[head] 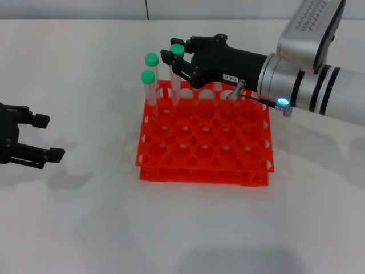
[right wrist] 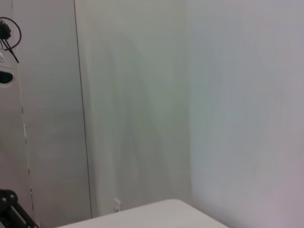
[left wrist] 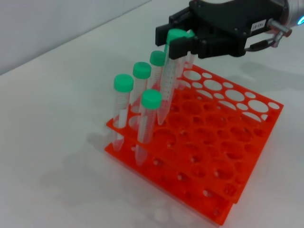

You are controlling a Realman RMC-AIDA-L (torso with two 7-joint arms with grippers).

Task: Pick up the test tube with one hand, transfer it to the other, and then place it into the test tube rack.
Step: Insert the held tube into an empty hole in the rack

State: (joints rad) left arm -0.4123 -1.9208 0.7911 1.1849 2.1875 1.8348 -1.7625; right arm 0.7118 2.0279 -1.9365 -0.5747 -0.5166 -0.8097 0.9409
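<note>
The orange-red test tube rack [head: 205,173] [left wrist: 237,187] stands mid-table. My right gripper [head: 171,48] [left wrist: 171,41], black with a small white label, reaches over the rack's far left corner and is shut on the green cap of a test tube [head: 175,85] [left wrist: 166,88]. That tube leans slightly, its lower end hanging above the rack. Several other green-capped tubes [head: 149,85] [left wrist: 145,123] stand in the holes beside it. My left gripper [head: 48,137] hovers open and empty at the table's left edge, well clear of the rack. The right wrist view shows only a wall and a table corner.
White tabletop [head: 188,228] spreads around the rack on all sides. A grey wall [left wrist: 57,23] runs behind the table. My right arm's silver wrist with a blue light [head: 282,103] spans the rack's far right side.
</note>
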